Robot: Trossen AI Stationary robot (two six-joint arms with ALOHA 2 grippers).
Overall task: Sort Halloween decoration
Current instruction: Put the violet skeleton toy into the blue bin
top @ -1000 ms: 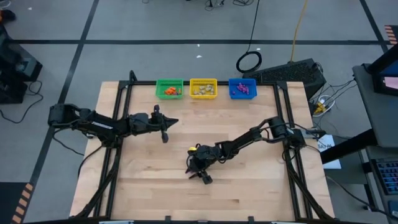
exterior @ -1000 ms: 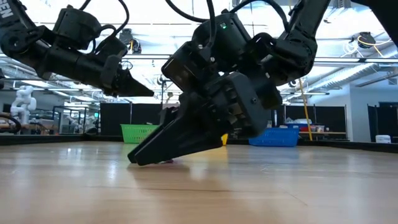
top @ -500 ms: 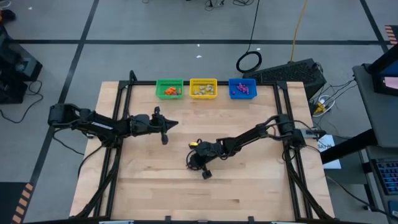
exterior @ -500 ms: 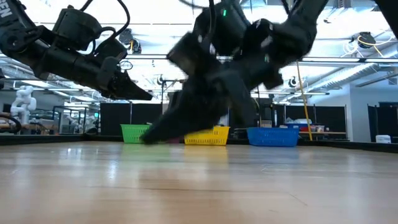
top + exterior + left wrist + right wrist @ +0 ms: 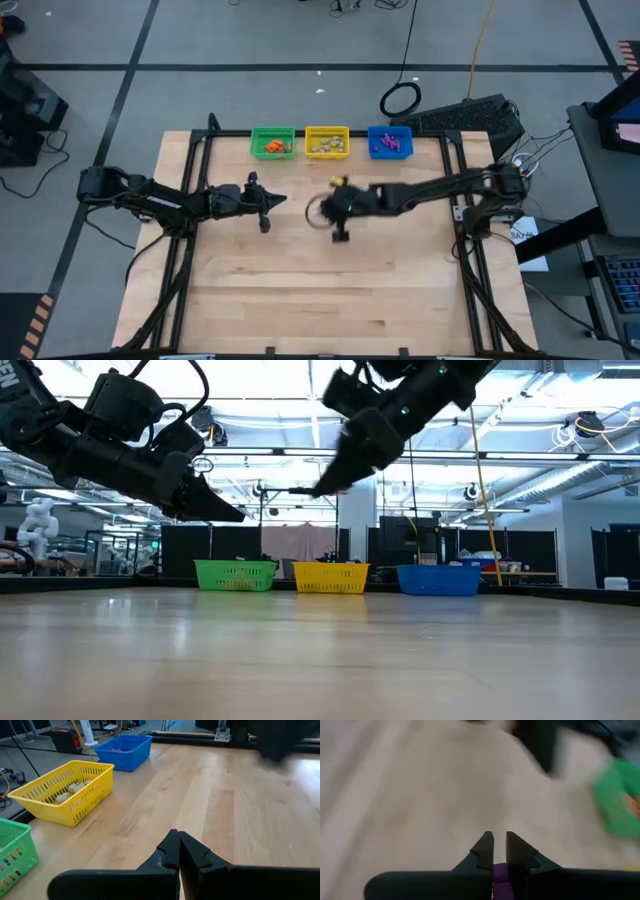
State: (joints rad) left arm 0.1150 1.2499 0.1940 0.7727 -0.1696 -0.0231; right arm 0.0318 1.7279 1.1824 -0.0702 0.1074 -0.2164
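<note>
Since the earlier frames the right gripper (image 5: 322,207) has left its low position near the middle of the table (image 5: 400,300) and travelled toward the yellow basket (image 5: 327,142); it is now raised clear of the wood, short of that basket and slightly to its front. Its fingers are closed on a small purple trinket (image 5: 500,872), which shows pinched between the two dark fingers (image 5: 482,851) in the right wrist view. The trinket's exact shape cannot be made out.

The left gripper (image 5: 278,199) has not shifted. It hangs above the table, in front of the green basket (image 5: 272,142) and well apart from the yellow basket, with its fingers pressed together on nothing, as the left wrist view confirms (image 5: 178,851).

The three baskets stand in a row along the far edge of the table, green on one side of the yellow basket and the blue basket (image 5: 390,142) on the other. Orange trinkets (image 5: 272,148) lie in the green basket, pale beige-grey trinkets (image 5: 325,146) in the yellow basket, and purple trinkets (image 5: 391,147) in the blue basket. In the low view the wood in front of the yellow basket shows bare.
</note>
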